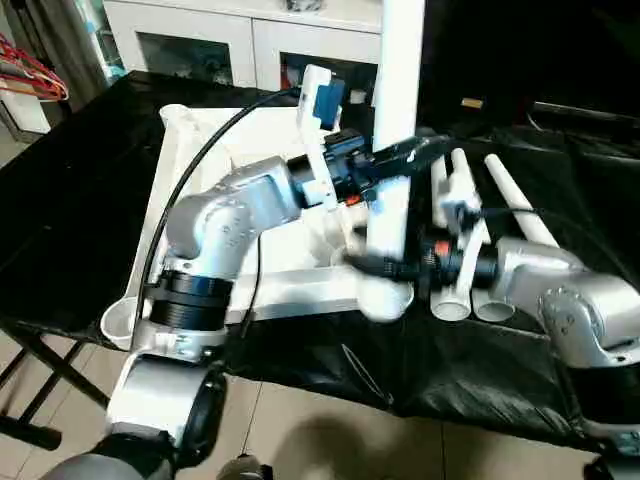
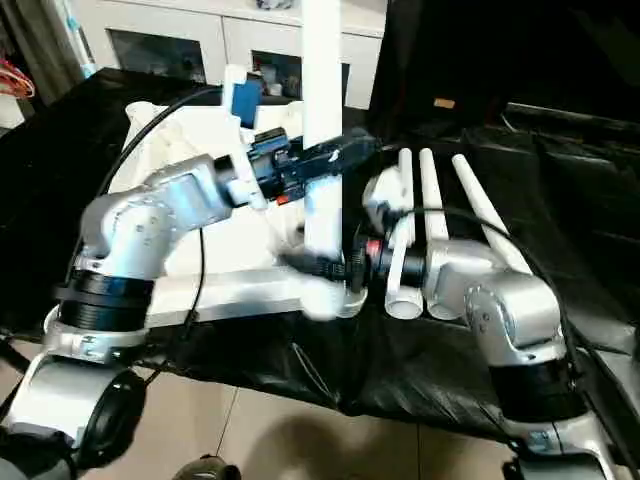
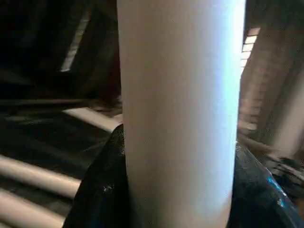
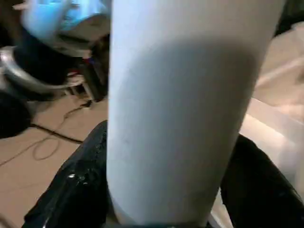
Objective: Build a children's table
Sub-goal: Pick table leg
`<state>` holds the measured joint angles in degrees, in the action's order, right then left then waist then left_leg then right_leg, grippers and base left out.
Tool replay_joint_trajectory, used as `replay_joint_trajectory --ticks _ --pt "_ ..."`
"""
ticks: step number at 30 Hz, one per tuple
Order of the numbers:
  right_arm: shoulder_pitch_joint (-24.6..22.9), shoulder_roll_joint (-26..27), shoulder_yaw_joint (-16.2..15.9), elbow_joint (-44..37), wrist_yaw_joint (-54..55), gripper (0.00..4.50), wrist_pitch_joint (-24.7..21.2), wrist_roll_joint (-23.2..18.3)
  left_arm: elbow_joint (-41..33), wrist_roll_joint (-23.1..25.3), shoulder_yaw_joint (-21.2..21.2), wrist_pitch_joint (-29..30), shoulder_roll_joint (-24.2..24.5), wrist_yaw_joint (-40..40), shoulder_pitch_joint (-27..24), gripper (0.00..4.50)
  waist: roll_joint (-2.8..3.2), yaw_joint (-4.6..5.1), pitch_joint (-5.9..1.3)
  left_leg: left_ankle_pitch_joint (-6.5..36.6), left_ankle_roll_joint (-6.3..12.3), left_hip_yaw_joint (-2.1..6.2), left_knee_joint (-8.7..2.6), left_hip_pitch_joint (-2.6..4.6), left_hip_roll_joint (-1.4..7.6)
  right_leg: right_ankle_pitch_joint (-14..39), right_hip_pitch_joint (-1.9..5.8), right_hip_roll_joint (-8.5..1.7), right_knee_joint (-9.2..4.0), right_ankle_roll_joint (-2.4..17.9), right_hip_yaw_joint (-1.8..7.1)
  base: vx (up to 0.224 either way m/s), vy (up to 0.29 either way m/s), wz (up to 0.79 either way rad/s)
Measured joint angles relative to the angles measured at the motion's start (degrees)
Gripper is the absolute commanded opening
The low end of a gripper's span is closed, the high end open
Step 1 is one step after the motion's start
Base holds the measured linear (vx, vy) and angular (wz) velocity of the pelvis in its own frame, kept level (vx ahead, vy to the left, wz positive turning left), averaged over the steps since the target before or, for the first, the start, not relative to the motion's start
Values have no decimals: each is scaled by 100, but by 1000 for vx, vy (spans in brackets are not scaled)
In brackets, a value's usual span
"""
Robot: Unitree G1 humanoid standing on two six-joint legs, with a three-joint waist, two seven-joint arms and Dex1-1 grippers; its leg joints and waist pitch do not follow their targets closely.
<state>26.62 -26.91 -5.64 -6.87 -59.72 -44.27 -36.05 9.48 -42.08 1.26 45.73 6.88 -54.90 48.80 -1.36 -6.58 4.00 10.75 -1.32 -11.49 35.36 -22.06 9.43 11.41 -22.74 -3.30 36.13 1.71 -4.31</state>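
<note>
A: Nearest the camera, what stands up?
B: One white leg (image 1: 395, 150), upright, its long axis vertical, its foot still clear of the near corner socket (image 1: 385, 295) of the upturned tabletop (image 1: 200, 180).
A: And who has it?
B: Both arms. The right gripper (image 1: 385, 265) sits low, a black finger on either side of the tube just above the foot; the wrist view shows the fingers (image 4: 76, 190) flanking it, though whether they press or merely bracket it I can't quite say. The left gripper (image 1: 400, 158) is higher up, pinching the same leg between its fingers (image 3: 99, 190).
A: The other legs?
B: Three of them (image 1: 480, 240) lie side by side just right of the tabletop, long axes running away from the robot, wide open ends nearest.
A: What's beneath?
B: A black-draped surface (image 1: 70, 200). Further back stands a white cabinet (image 1: 240, 40) with glass-fronted doors; pale floor (image 1: 320, 440) shows in front.
</note>
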Motion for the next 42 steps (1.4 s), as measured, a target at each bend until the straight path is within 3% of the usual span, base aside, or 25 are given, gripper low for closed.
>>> replay_joint_trajectory --ticks 10,15,17,23,27,35,42 --pt "-7 -11 -161 -194 -288 202 -85 -231 -182 -286 -60 188 259 -636 -98 185 13 -23 -7 0 0 0 6 0 0 -1 4 0 1 1 0 0 0 0" --pt "-131 -10 -160 -267 -249 195 -122 -273 -179 -275 -140 191 280 -656 -104 185 15 -19 -6 0 0 1 6 0 0 -1 4 0 1 1 0 0 0 0" --pt "-141 20 -145 -270 -186 195 -118 -280 -167 -241 -140 135 238 -602 -103 241 16 -17 -7 0 0 1 6 1 0 -1 5 0 1 1 0 0 0 0" --pt "-200 335 70 -163 552 195 17 -62 -10 254 -103 -373 -73 314 -100 290 17 -9 -7 -1 -1 1 8 2 1 -5 7 0 1 0 0 0 0 0" --pt "-123 728 105 169 1496 194 296 495 200 720 -12 -555 -327 1479 -34 292 21 8 -7 -2 -3 2 9 1 0 -8 5 0 1 -2 0 0 0 0" --pt "39 1001 140 413 2219 194 345 815 266 1091 131 -596 -703 2812 77 292 17 1 -6 -1 0 2 9 -6 0 -7 1 0 -2 -3 0 0 0 0" --pt "110 1102 185 490 2438 194 388 962 197 1189 148 -731 -936 3259 77 223 17 2 -5 -3 2 2 10 -6 0 -9 0 -1 -2 -4 1 0 0 0"
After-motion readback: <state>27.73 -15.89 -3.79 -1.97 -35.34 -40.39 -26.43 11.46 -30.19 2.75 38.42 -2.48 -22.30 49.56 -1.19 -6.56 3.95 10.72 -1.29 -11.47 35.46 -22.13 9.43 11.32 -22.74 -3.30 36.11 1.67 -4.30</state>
